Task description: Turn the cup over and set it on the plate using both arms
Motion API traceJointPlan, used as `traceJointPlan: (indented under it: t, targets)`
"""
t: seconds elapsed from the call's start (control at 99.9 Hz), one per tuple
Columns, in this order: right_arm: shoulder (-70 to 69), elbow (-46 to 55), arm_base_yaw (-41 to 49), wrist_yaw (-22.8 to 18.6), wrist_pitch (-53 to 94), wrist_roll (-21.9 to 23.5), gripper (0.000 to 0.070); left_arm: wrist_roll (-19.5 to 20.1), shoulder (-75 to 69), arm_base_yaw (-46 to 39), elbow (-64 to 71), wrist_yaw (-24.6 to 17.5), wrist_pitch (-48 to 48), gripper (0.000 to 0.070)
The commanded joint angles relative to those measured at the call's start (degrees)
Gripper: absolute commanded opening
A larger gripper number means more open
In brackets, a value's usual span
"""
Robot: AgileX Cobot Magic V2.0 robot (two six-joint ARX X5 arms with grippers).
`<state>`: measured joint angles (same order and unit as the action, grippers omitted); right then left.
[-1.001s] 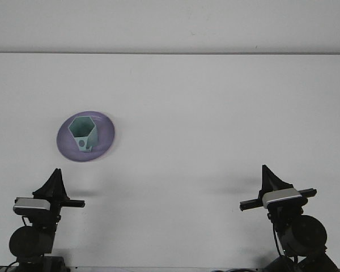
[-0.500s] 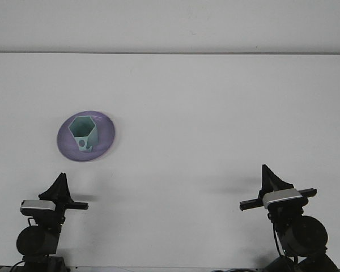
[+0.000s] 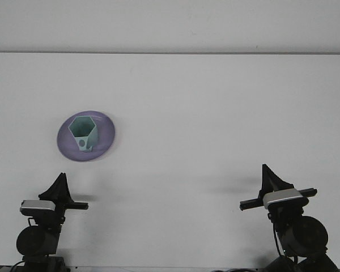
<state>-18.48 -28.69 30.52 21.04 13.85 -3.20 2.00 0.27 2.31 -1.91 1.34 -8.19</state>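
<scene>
On the left half of the desk (image 3: 215, 124) the cup (image 3: 83, 134) stood mouth up inside the purple plate (image 3: 103, 129), its handle turned toward me, so by my reading the job was finished or nearly so. Both arms sat low at the near edge, well apart from the plate. The left gripper (image 3: 60, 184) and the right gripper (image 3: 268, 177) each showed as a dark wedge narrowing to one tip, so I judged the fingers of both to be together and holding nothing.

What worried me was small. The cup looked set about the middle of the plate, but a hexagonal cup on a curved dish might rock if the desk were jolted. A careless arm motion on the left side could also clip the plate rim, since that arm was the nearer one.

The desk was plain white and matte, bare except for the plate and cup. Behind it ran a pale wall, meeting the desk along a straight seam. Lighting was even, with soft shadows.
</scene>
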Motion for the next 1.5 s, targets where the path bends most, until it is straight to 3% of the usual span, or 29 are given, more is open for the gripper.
traceJointPlan:
  t: [0.0,0.17,0.33,0.47,0.79,1.491]
  targets:
    - [-0.2,-0.1,0.2,0.5,-0.7,-1.2,0.0001,-0.3,-0.1,0.0,1.1,0.1,-0.7,0.0013]
    - [0.5,2.3,-4.5,2.0,-1.9,-4.3,0.0001,-0.3,-0.1,0.0,1.1,0.1,-0.8,0.0013]
    - [5.5,11.3,-19.1,-15.5,-8.3,-7.8,0.0001,-0.3,-0.1,0.0,1.1,0.1,-0.8,0.0014]
    - [11.6,17.7,-27.3,-22.8,-8.3,-10.5,0.0001,-0.3,-0.1,0.0,1.1,0.2,-0.9,0.0013]
    - [18.4,28.0,-29.5,-22.4,-11.7,-9.6,0.0001,-0.3,-0.1,0.0,1.1,0.2,-0.9,0.0013]
    - [18.4,28.0,-29.5,-22.6,-10.9,-8.8,0.0001,-0.3,-0.1,0.0,1.1,0.2,-0.9,0.0013]
